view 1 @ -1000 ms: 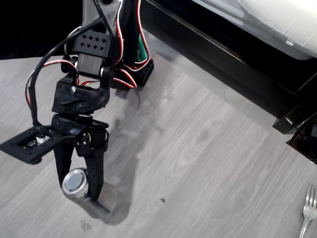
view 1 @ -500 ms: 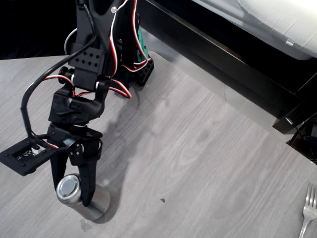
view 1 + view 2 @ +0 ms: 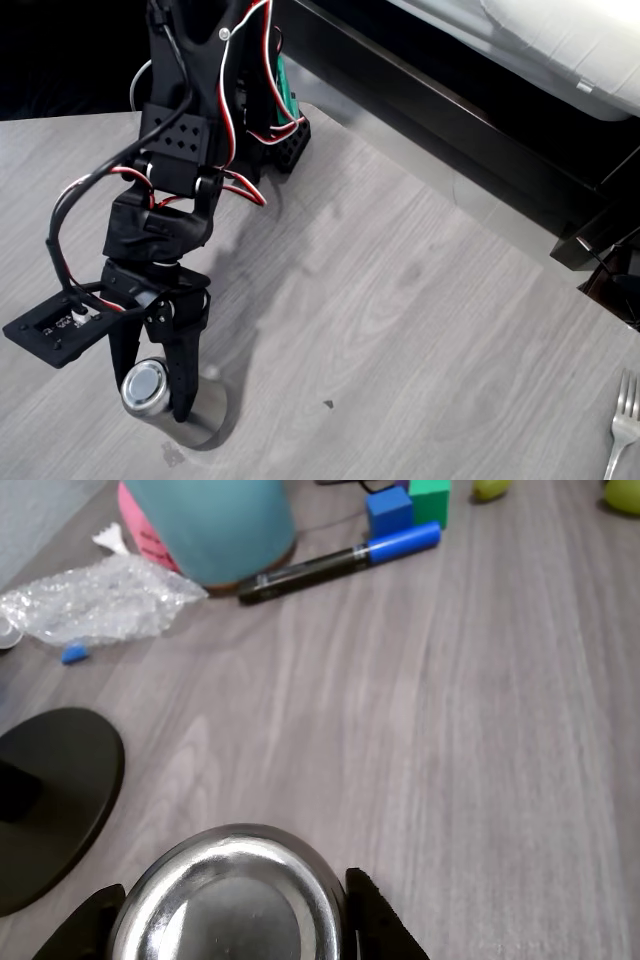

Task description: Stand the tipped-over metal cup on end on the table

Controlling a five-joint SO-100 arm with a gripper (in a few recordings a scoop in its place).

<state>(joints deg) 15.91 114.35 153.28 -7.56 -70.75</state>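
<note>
Cup: the small shiny silver steel tumbler (image 3: 160,398) sits at about 7 o'clock in your overhead view, low on the left. It leans, its flat round base (image 3: 232,900) turned up toward the camera and its wider end down against the tabletop.
Contact: the lower end appears to touch the wood, though you cannot tell from these views how much of the rim bears on it.
Gripper: your black two-finger gripper (image 3: 155,385) is clamped narrow around the tumbler near its base end, one finger (image 3: 185,370) on each side. In the wrist view the black fingertips (image 3: 375,920) flank the round steel base at 5 and 7 o'clock.
Arm: the black arm with red-and-white wires (image 3: 180,150) reaches down from 12 o'clock to the tumbler.
Table: the large light-grey wood-grain tabletop (image 3: 400,320) carries the tumbler's shadow just beside it, at about 3 o'clock from the cup.
Fork: a silver fork (image 3: 622,430) lies well apart at 4 o'clock in the overhead view.
Farther off, wrist view: a blue-and-black marker pen (image 3: 340,562) at 12 o'clock, a large teal cylinder (image 3: 212,525) at 11, crumpled clear plastic wrap (image 3: 95,600) at 10, a flat black disc (image 3: 50,800) at 8.
</note>
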